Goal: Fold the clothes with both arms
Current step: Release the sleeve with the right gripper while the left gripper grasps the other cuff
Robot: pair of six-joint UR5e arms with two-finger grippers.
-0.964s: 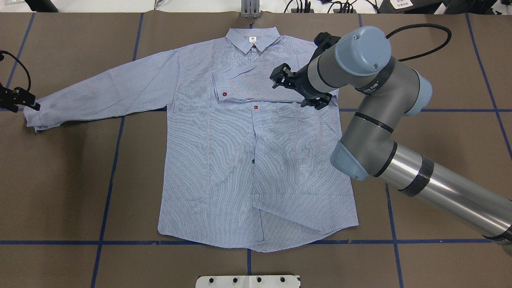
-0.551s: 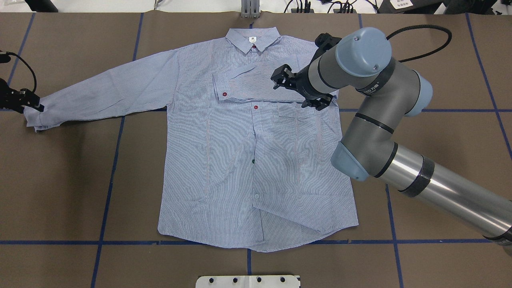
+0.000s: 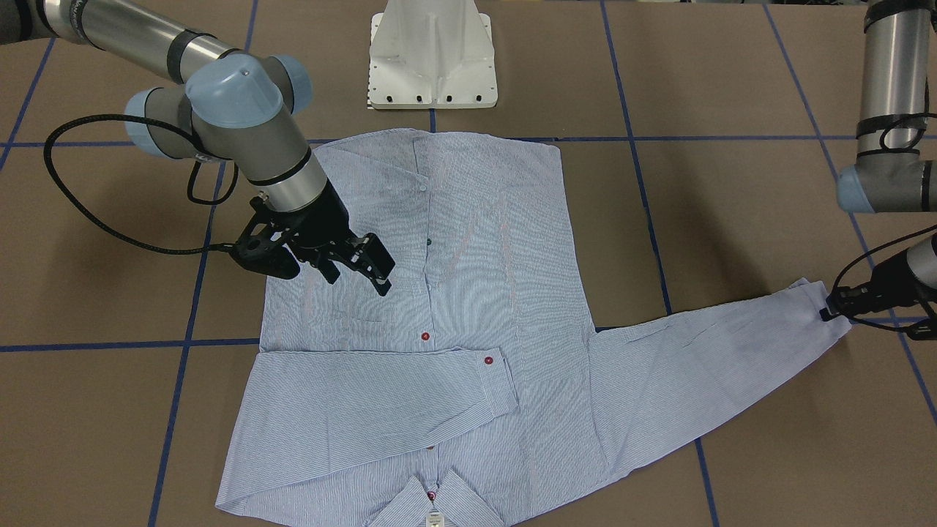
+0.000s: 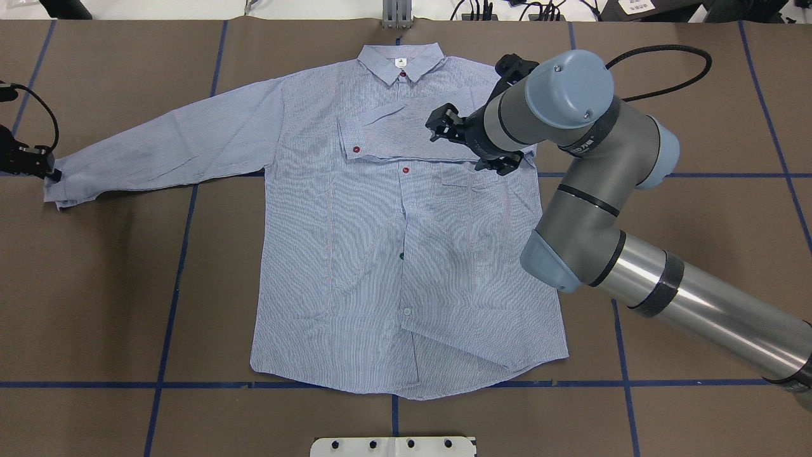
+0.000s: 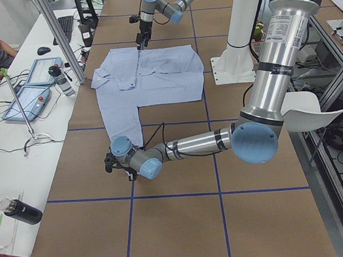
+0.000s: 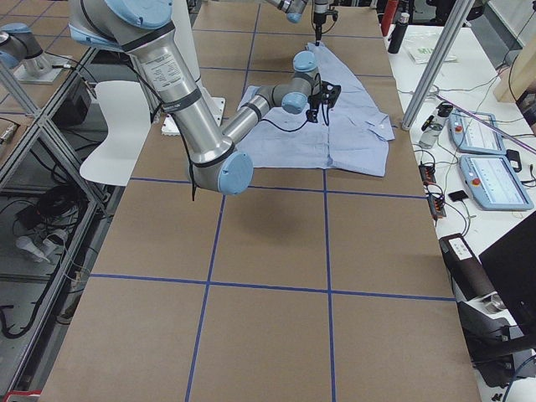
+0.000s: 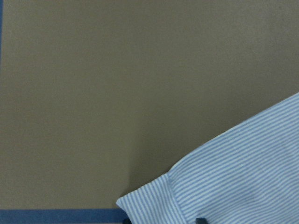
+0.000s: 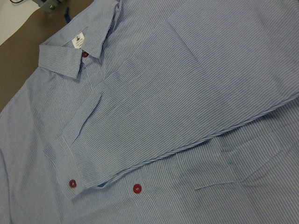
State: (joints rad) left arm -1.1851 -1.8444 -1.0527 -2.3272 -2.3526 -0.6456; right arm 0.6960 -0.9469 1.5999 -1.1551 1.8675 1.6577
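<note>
While the shirt (image 4: 355,266) lies flat and front up in the middle of the brown desk (image 4: 95,285), its collar (image 4: 399,63) is turned to the far edge, away from the robot. One sleeve (image 4: 393,136) is folded across the chest, and its cuff with a red button (image 4: 356,150) is laid close to the button line. Just above this folded sleeve the right pincer (image 4: 469,145) is held. Its jaws are spread apart and nothing is gripped between them. From the right wrist camera the folded sleeve, the collar label and the chest pocket (image 8: 243,163) are seen below.

The other sleeve (image 4: 171,146) is stretched out flat toward the robot's left side. At the end of its cuff (image 3: 816,300) the left pincer (image 3: 827,313) is placed low on the desk. It seems to touch the cuff edge, but it cannot be told whether its jaws are closed on the cloth, because the tips are small and partly hidden. In the left wrist camera only the corner of the cuff and bare desk are shown.
</note>
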